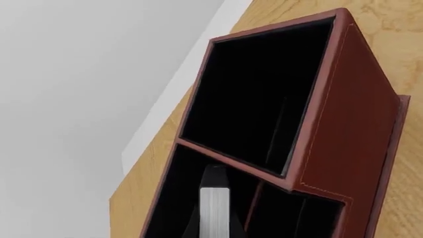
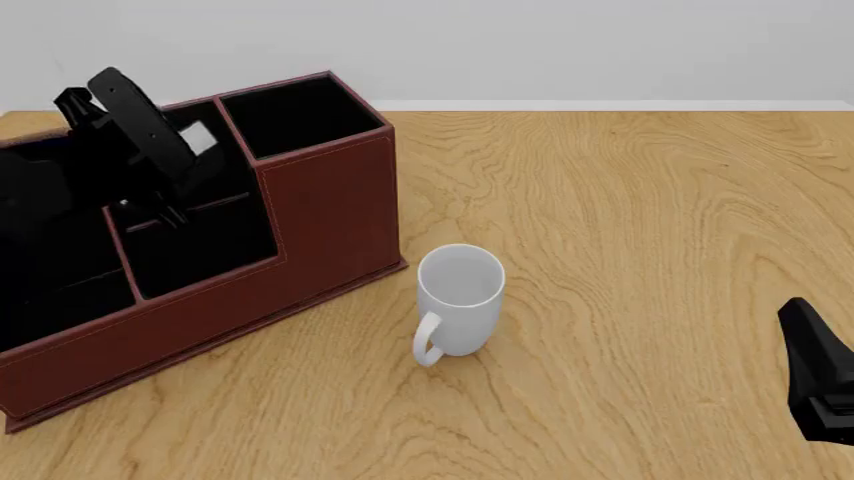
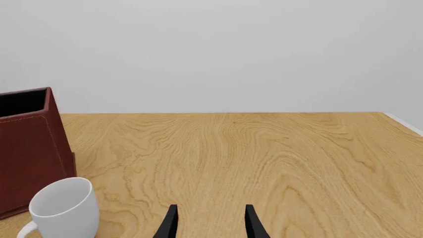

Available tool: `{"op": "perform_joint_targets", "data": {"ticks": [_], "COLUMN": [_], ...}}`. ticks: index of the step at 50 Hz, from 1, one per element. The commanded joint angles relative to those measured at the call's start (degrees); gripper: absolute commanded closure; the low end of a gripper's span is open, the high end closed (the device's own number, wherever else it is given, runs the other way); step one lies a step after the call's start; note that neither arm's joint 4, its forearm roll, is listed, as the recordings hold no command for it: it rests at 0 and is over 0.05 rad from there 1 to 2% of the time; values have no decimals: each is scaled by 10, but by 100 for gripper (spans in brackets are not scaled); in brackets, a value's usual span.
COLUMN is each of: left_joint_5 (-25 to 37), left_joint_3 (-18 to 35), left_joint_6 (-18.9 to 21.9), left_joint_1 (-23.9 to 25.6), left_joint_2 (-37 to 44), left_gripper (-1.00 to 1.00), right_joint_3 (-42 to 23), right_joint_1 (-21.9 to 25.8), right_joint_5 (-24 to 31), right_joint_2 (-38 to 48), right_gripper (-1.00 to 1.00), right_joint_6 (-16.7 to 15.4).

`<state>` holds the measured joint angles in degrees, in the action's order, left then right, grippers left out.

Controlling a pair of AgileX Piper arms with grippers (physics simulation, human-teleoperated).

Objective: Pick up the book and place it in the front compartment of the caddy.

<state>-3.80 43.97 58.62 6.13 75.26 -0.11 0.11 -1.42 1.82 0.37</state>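
The reddish-brown caddy point(image 2: 334, 215) stands at the table's left and also shows in the left wrist view point(image 1: 343, 129). My left gripper point(image 2: 154, 212) reaches down into a low black compartment behind the stepped front wall, just in front of the tall back compartment. In the left wrist view the gripper point(image 1: 213, 230) is shut on the book point(image 1: 213, 201), which is black with its white page edges showing, upright inside that compartment. In the front view the book blends with the black arm. My right gripper point(image 3: 210, 225) is open and empty, low at the table's front right point(image 2: 817, 375).
A white mug point(image 2: 461, 300) stands upright just right of the caddy's front corner, its handle toward the near edge, and also shows in the right wrist view point(image 3: 63, 206). Bare wooden table point(image 2: 641, 220) lies to the right. The table's far edge meets a grey wall.
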Motion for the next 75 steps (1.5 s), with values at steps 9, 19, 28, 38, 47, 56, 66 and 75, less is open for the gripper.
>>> {"op": "perform_joint_targets", "data": {"ticks": [9,19,28,38,47,56,66,75], "left_joint_5": [-62,-77,-83,-86,-66,-53,-13,32], "left_joint_3": [0,-1,0,21,32,39,44,34], "left_joint_6": [31,35,33,11,8,8,11,8], "left_joint_1": [-35,-43,-47,-46,-50,-50,-45,-34], "left_joint_2": [60,73,78,61,54,37,-13,-79], "left_gripper": [100,100,100,-100,-100,-100,-100,-100], "right_joint_3": [0,0,0,0,0,0,0,0], "right_joint_1": [0,0,0,0,0,0,0,0], "right_joint_5": [0,0,0,0,0,0,0,0], "right_joint_2": [0,0,0,0,0,0,0,0], "right_gripper": [-100,-100,-100,-100,-100,-100,-100,-100], "right_joint_6": [0,0,0,0,0,0,0,0]}}
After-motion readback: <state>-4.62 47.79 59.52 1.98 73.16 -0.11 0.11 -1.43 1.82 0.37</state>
